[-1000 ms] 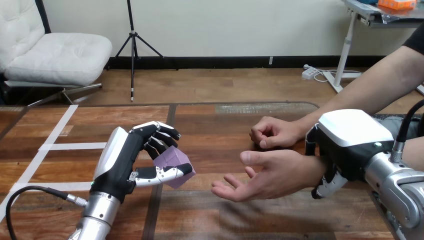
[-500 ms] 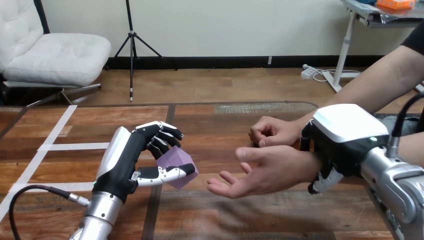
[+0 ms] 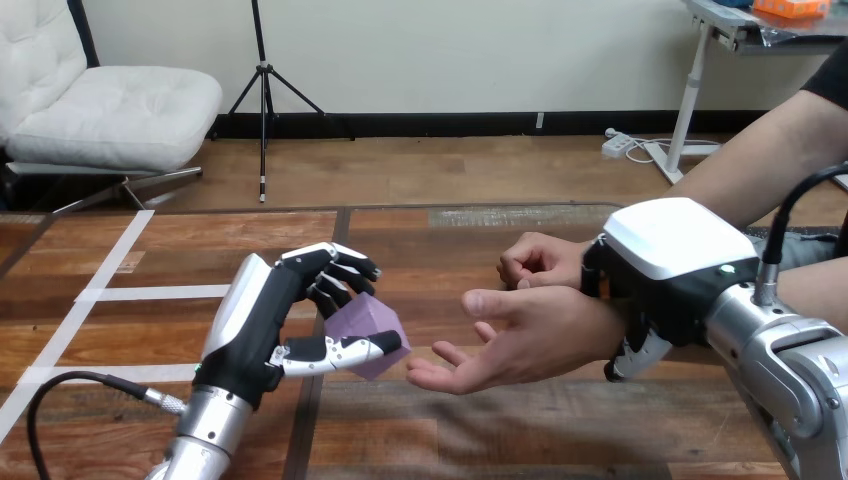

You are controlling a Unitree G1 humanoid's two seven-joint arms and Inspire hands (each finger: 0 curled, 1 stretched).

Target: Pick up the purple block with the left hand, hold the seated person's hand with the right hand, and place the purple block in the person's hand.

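My left hand [image 3: 262, 325] is shut on the purple block [image 3: 366, 330], held above the table with fingers over it and the thumb across its near side. Just right of the block, the person's nearer hand [image 3: 520, 335] lies palm up with fingers spread toward it, a small gap between them. My right hand [image 3: 665, 270] is curled round the person's wrist, white shell on top and fingers showing below the wrist. The person's farther hand [image 3: 540, 262], a loose fist, rests on the table behind.
The wooden table [image 3: 420, 235] has white tape lines [image 3: 110, 290] at the left. A black cable [image 3: 90, 385] loops from my left forearm near the front left.
My left hand has carried the purple block a little to the right, toward the open palm. My right hand has drawn the person's wrist and hand slightly leftward.
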